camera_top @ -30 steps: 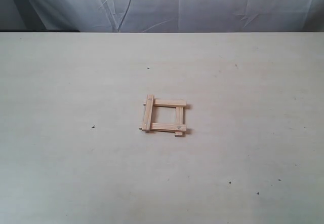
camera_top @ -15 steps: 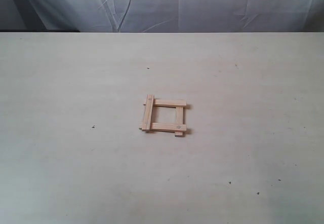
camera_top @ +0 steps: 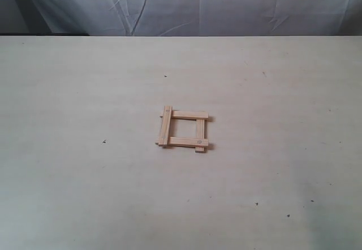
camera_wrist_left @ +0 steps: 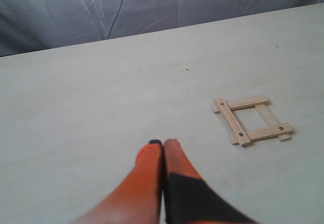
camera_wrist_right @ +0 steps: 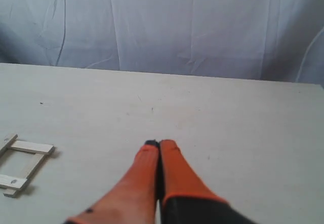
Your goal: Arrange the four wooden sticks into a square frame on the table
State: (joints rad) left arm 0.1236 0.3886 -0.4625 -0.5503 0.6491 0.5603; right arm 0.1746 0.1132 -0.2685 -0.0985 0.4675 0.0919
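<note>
Counting: four wooden sticks (camera_top: 164, 126), one square frame (camera_top: 184, 142), two claws. The frame lies flat near the middle of the counter (camera_top: 85, 176). Pale tan slats overlap at the corners with ends poking slightly past, and some ends carry small dark dots. Bare counter shows through the opening. Tips of the left claw (camera_wrist_left: 163, 144) are pressed together, holding nothing, apart from the frame. Same for the right claw (camera_wrist_right: 159, 144): tips together, empty, well clear. Versus 1.0 s ago: frame unmoved, nothing changed in the exterior view.
</note>
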